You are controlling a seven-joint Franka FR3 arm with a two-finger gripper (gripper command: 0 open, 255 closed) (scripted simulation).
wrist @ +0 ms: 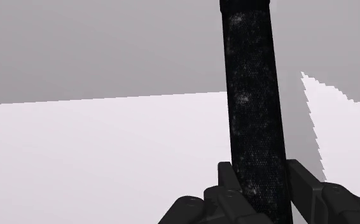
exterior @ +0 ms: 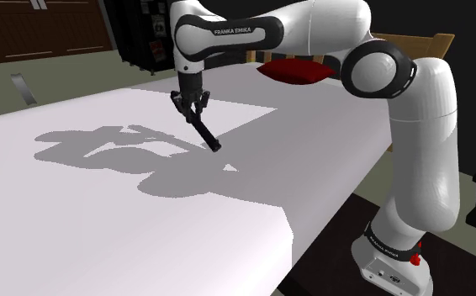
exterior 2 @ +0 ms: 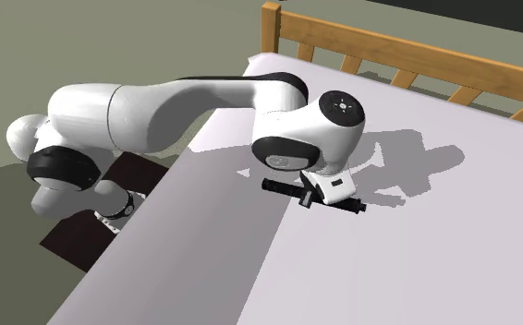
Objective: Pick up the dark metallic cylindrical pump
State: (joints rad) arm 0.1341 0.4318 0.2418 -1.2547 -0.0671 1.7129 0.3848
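A: What is the gripper doing?

B: It is clamped on the pump. In the wrist view the two black fingers press against the dark, speckled cylinder from either side, near its middle, and the rod sticks out on both sides of the hand.

A: Where does the pump sit relative to the surface?

B: Over the white bed. In the shoulder view the pump slants down from the gripper toward that view's right. Its lower tip stands a little apart from its own thin shadow, so it looks raised off the sheet.

A: And from the other side?

B: In the second exterior view the pump lies almost level beneath the wrist, sticking out on both sides of it, near the bed's edge.

A: What lies beyond it?

B: A broad grey shadow of the arm spreads over the sheet. Further back, a red cushion rests at the head of the bed, just in front of a wooden headboard with slats.

A: And off the bed?

B: The stand sits on the floor beside the mattress. A dark brown cabinet stands farthest off.
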